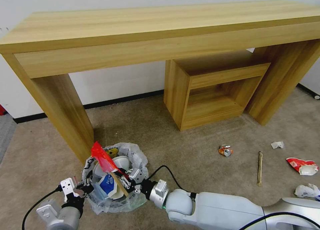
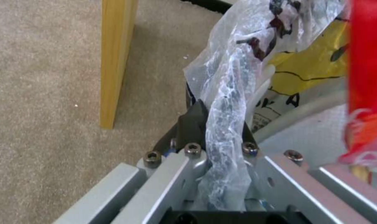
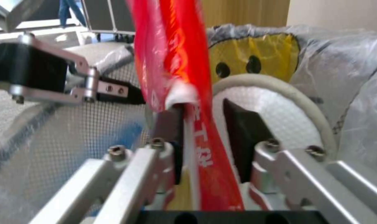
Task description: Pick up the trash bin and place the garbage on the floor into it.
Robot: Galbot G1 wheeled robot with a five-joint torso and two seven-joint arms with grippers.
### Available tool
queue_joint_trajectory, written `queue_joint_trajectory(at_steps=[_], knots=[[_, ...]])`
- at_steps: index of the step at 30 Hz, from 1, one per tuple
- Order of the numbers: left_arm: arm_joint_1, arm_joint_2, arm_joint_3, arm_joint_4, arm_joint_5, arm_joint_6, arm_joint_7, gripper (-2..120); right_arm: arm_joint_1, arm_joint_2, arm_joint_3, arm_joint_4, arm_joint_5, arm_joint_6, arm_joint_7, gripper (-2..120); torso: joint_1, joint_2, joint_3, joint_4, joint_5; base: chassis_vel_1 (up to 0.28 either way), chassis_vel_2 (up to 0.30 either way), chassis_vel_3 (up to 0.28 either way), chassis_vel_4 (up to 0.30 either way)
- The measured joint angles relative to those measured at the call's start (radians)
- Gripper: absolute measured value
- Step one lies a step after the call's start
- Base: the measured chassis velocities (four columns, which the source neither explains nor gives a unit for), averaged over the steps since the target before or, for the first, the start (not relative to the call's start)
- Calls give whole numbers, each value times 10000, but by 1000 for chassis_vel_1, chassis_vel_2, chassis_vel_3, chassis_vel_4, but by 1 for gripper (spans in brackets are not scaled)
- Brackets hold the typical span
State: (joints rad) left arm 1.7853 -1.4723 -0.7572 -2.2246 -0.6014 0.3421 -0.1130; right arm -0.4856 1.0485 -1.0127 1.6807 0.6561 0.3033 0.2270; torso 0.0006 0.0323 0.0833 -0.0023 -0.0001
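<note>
Your left gripper (image 2: 215, 130) pinches the bin (image 1: 133, 150) liner so the rim stays put, while your right gripper (image 3: 203, 124), fingers spread, straddles the wrapper (image 3: 172, 53) over it.

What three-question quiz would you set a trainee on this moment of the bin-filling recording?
1. True or false: the left gripper is shut on the rim of the trash bin.
2. Multiple choice: what hangs between the open fingers of the right gripper? A) a red wrapper B) a green bottle C) a blue mask
3. Fill in: the crushed can lies on the ___, outside the bin.

Key: 1 true; 2 A; 3 floor.
</note>
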Motion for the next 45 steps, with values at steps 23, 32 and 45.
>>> queue_joint_trajectory(at_steps=[23,32,45], knots=[[-52,252,-172,131,-144,46,-310,1,-743,-516,2489,1231,750,-418,292,93,0,0,-1,-2,-2,0,0,0,0],[13,167,-116,50,-90,50,-238,1,-869,-516,2304,1178,537,-421,273,92,0,0,-1,-1,2,0,0,0,0],[-2,13,-41,-45,15,38,-158,1,-217,-255,919,1142,569,-500,274,86,0,0,0,1,1,0,0,0,0]])
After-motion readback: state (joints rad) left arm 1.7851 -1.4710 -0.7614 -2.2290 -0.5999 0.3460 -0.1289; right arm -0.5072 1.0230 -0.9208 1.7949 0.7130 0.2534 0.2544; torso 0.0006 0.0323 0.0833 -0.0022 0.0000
